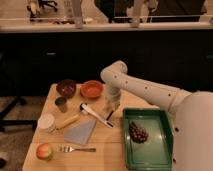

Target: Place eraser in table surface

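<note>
High frontal view over table surface (112, 142)

My gripper (112, 106) shut, hangs mid-frame over table surface (116, 142), green tray (169, 134) close at right, orange bowl (92, 89) close at upper left. White-handled tool (96, 115) lies just below-left. Cloth (81, 131), fork (77, 149), apple (44, 151) crowd lower left. Bare wood strip between cloth and tray gives passage.
</note>
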`<state>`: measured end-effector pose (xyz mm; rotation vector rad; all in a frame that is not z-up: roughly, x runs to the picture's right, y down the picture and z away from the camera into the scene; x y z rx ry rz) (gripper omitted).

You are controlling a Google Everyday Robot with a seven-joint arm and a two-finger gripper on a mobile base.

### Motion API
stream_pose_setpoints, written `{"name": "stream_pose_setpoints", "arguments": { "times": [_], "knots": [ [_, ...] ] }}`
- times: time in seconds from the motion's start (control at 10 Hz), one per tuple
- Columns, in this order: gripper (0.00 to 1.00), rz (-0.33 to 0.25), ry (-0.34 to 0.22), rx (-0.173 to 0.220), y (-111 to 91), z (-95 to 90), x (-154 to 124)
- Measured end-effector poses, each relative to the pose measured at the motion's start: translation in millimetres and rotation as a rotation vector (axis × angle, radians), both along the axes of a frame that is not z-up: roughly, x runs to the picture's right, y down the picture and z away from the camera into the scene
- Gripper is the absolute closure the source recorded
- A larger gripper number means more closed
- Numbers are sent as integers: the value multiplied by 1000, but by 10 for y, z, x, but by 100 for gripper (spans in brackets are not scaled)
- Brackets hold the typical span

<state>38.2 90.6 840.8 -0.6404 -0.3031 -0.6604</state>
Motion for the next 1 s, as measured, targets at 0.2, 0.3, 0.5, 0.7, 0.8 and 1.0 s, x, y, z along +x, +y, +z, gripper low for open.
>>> {"name": "stream_pose_setpoints", "arguments": {
  "times": [0.2, 0.3, 0.5, 0.7, 0.8, 1.0],
  "knots": [
    [100, 30, 1, -11, -45, 157, 30],
    [100, 38, -2, -15, -56, 214, 10],
    [100, 60, 2, -23, -76, 303, 53],
    [100, 93, 6, -31, -59, 383, 131],
    [100, 105, 9, -34, -50, 408, 170],
    [100, 137, 11, -43, -17, 479, 252]
  ]
}}
